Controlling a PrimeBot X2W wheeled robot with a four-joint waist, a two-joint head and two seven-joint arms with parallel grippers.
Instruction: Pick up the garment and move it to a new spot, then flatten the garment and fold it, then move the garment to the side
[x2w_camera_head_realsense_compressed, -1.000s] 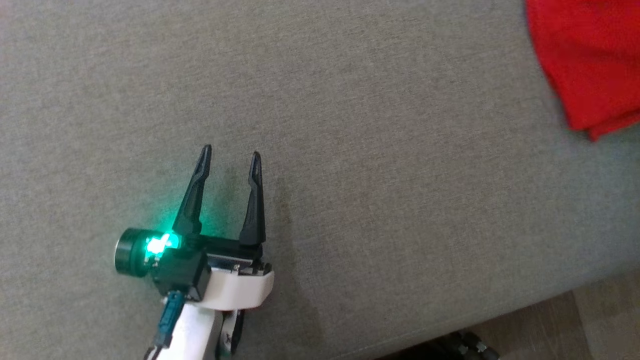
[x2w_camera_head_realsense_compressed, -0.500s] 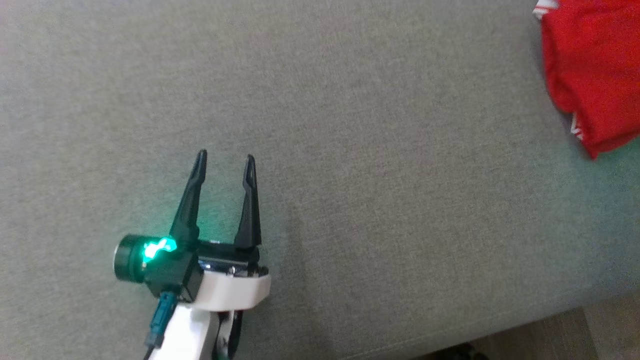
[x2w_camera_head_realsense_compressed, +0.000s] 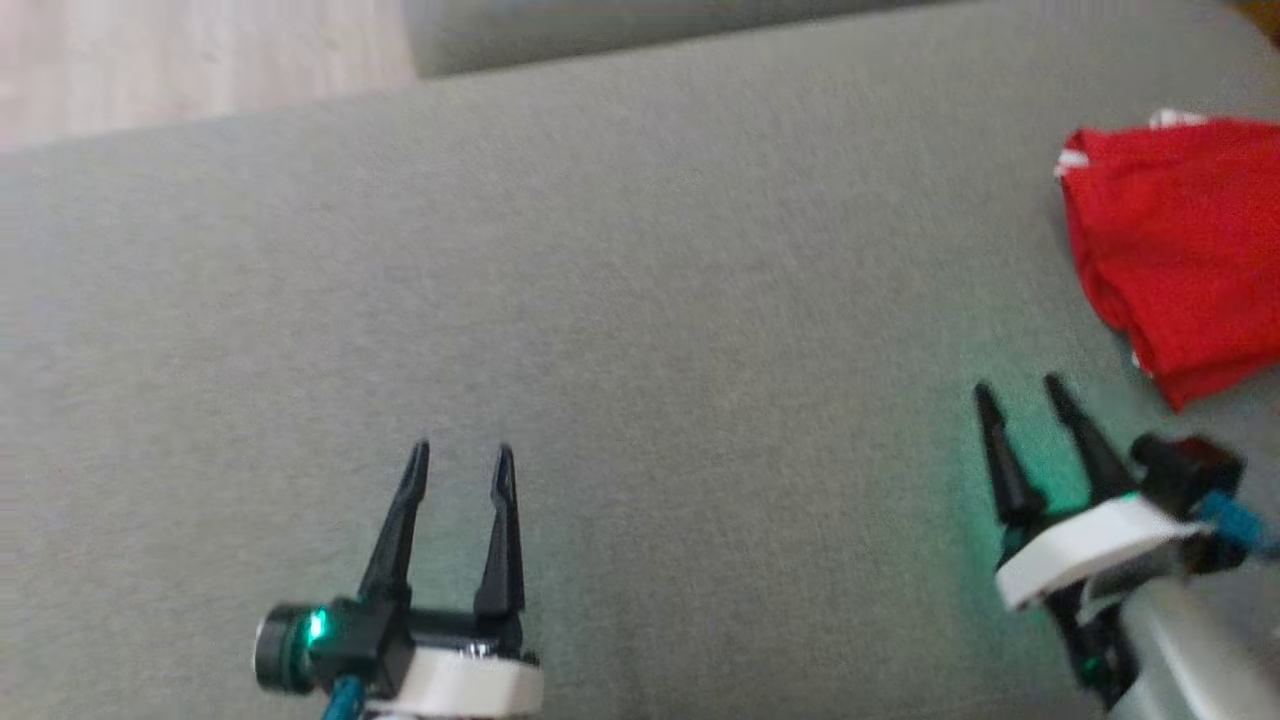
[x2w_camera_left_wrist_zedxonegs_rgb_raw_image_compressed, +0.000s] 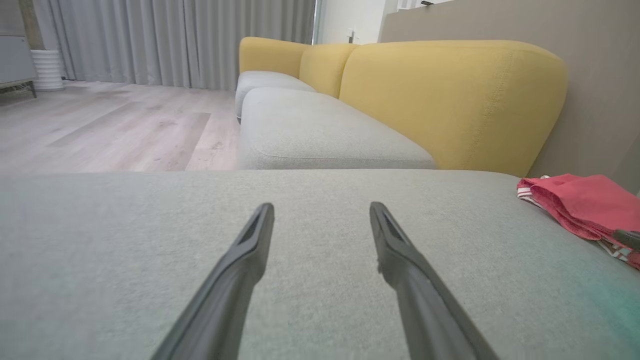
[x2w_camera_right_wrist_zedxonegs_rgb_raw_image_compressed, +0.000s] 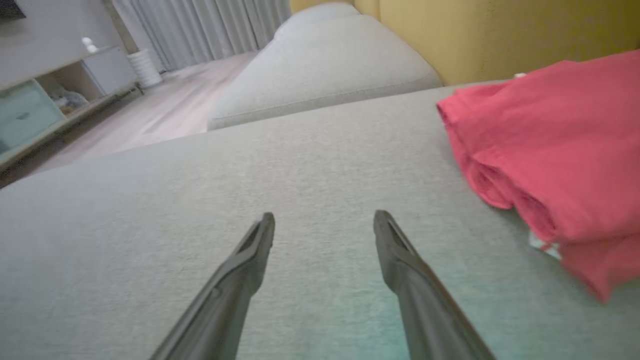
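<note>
Lying on grey cushion (x2w_camera_head_realsense_compressed: 700, 300): garment (x2w_camera_head_realsense_compressed: 1175, 250); left end effector (x2w_camera_head_realsense_compressed: 462, 458), right end effector (x2w_camera_head_realsense_compressed: 1018, 388) wide, empty; floor (x2w_camera_head_realsense_compressed: 200, 60) wooden.

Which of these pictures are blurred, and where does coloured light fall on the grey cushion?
Head view: blurred throughout; green glow tints the grey fabric cushion around the right hand. Right wrist view: the folded red cloth garment is smeared; faint green below. Left wrist view: sharpest; teal tint at lower right.

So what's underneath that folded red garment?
The red garment lies on the grey cushion, and a bit of white-striped trim peeks out at its edge. Whether anything sits between its folded layers or beneath them cannot be seen, because the fabric covers it.
</note>
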